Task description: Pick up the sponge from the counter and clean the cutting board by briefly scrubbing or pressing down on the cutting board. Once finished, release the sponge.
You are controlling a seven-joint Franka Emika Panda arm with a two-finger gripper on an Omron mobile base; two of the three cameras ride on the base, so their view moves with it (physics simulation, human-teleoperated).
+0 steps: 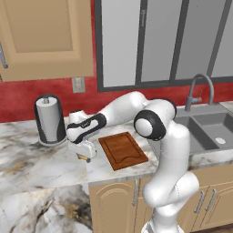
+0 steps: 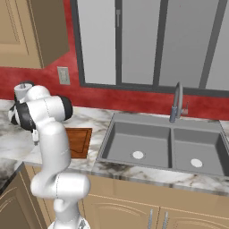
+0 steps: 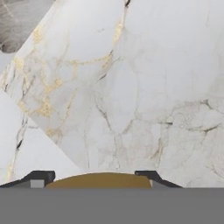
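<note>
From the left base view, my pincer (image 1: 84, 156) sits low over the table (image 1: 41, 159), just left of the cutting board (image 1: 123, 150). A small yellowish block shows between its tips, which I take to be the sponge (image 1: 83, 157). A paper-towel roll (image 1: 49, 119) stands behind the hand, near the wall, and the sink (image 1: 214, 129) lies well to the right.

From the right base view, the arm hides most of the work area. Part of the cutting board (image 2: 80, 142) shows beside the arm, on the table (image 2: 13, 143).

From the hand view, both dark fingertips (image 3: 41, 177) flank a yellow-brown shape, the sponge (image 3: 98, 180), with marble table (image 3: 131, 87) beyond. The pincer has closed on the sponge.

My judgement: the grip is made. I should lift only slightly, carry it right until it is over the board's middle, then press straight down without dragging the board.

No brands, labels or writing can be read.
</note>
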